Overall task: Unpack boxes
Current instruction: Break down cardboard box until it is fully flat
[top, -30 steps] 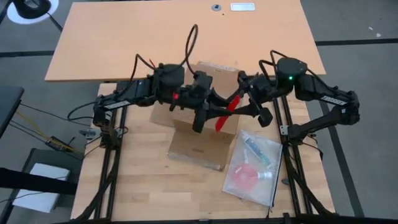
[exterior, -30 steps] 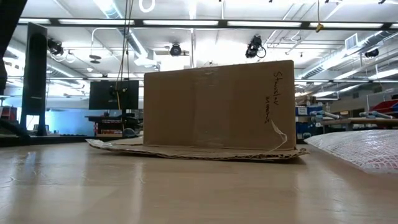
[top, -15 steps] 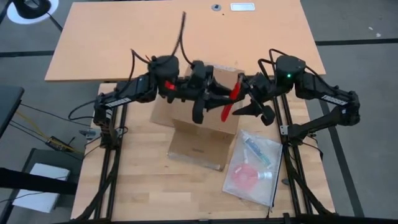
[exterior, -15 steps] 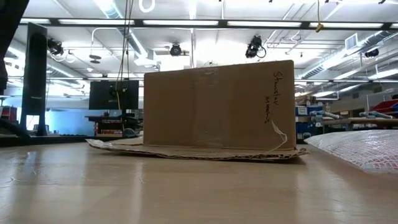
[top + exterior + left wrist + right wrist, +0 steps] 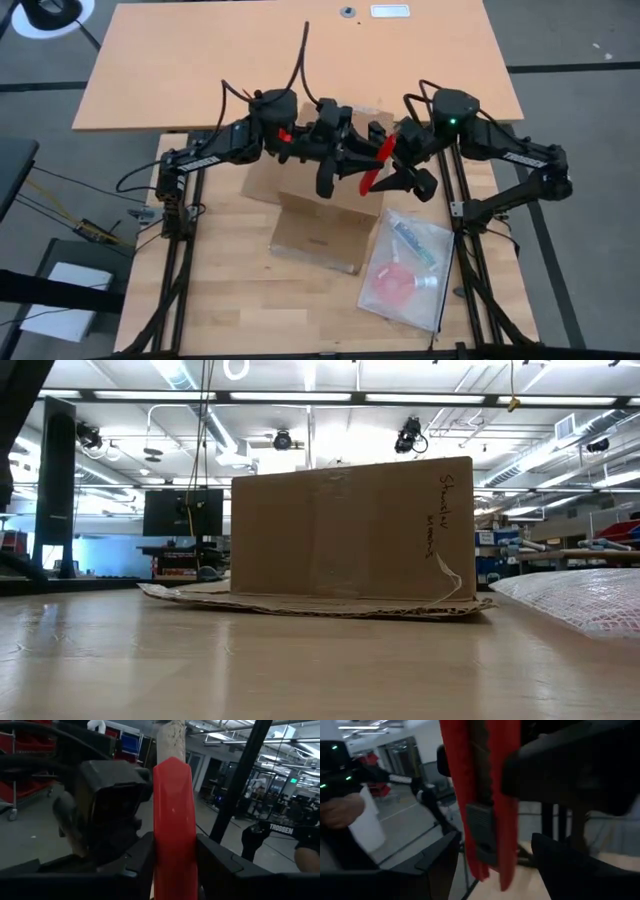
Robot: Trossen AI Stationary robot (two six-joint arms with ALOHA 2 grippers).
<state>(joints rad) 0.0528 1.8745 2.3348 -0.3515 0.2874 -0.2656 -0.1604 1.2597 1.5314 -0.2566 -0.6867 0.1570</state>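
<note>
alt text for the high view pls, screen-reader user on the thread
Seen from above, the left gripper and right gripper meet over an open brown cardboard box on a wooden table, with a red tool between them. A clear plastic bag of small items lies beside the box, on the right arm's side.

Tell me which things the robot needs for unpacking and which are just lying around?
Needed: cardboard box; red cutter, clamped in the left gripper; right gripper, fingers open either side of the cutter.

Lying around: clear plastic bag of small items, beside the box on the table.
</note>
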